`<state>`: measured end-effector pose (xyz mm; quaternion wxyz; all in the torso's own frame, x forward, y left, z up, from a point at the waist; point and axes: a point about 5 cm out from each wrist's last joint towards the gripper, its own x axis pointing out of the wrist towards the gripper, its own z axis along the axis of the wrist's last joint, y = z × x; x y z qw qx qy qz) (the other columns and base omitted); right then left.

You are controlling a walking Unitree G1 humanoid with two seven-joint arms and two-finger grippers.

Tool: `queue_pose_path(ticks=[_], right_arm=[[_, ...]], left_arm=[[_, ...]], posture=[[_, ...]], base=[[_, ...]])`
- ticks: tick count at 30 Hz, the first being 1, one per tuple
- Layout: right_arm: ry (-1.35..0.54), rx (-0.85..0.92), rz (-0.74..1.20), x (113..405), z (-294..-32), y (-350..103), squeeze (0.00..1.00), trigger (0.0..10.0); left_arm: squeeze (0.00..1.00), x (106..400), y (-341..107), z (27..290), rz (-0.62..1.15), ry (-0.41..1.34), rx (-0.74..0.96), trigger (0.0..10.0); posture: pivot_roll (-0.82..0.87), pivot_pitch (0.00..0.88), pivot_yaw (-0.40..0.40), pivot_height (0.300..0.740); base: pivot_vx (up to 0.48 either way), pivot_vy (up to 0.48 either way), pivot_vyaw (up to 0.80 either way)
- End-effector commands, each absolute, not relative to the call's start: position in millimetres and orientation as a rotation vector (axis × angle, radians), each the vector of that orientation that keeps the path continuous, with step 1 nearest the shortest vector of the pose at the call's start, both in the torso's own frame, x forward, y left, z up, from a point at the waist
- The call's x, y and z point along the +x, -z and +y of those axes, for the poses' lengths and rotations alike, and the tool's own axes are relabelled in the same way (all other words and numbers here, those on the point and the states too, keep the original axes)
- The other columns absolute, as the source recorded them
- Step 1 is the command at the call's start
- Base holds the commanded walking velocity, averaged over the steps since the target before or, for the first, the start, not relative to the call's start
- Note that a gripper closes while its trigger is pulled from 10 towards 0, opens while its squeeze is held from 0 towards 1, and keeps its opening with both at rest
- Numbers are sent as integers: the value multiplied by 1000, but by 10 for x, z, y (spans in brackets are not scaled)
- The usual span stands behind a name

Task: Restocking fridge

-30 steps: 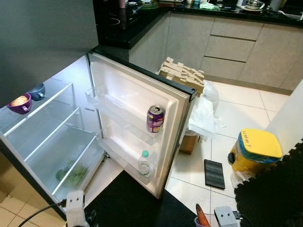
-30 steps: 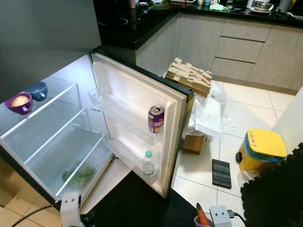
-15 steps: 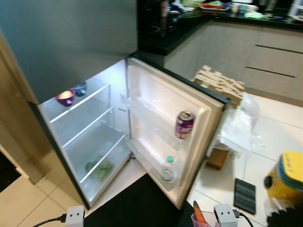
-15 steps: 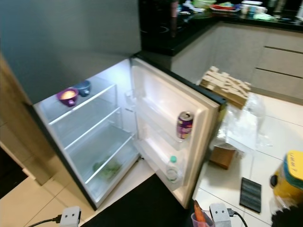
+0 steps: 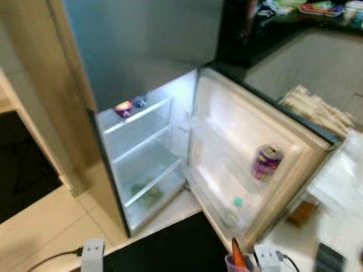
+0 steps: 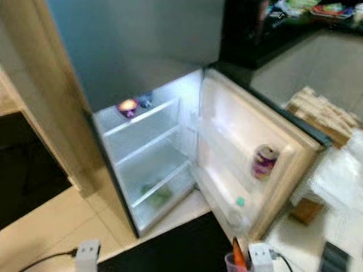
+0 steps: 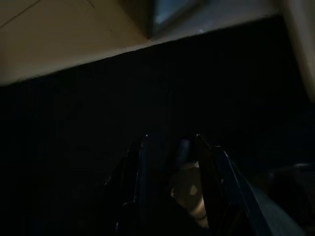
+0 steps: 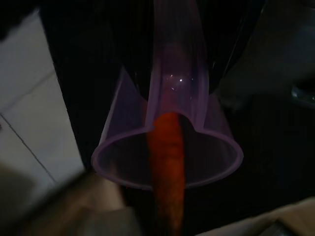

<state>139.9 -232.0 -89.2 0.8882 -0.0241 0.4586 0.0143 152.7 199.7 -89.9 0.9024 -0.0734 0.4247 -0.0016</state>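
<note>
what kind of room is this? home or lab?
Most likely a home kitchen. An open fridge stands with a purple can in its door shelf and bowls on the top shelf, a dark countertop over grey cabinets runs behind it, and the floor is tiled.

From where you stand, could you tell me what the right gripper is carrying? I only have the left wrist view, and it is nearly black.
Observer: A purple cup with a carrot standing in it.
Operator: Thank you. Is the fridge open?
Observer: Yes, the fridge door is swung wide, with a purple can on its upper rack.
Operator: Is anything on the top shelf?
Observer: Two small bowls at its front; the picture is too blurred to say more.
</note>
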Motion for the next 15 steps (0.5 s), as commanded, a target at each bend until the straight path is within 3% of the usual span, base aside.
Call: queue_pose_path(ticks=[1,15], right_arm=[[-35,-40,926,1466,-2285,871,0,10000],[-36,-33,930,1457,-2280,876,0,10000]], left_arm=[[0,1467,923,2023,908,3,-142,10000],[0,1444,939,1977,920,25,-153,10000]], posture=[[48,0,-22,740],[48,0,-22,740]], base=[[0,0,800],[0,0,798]])
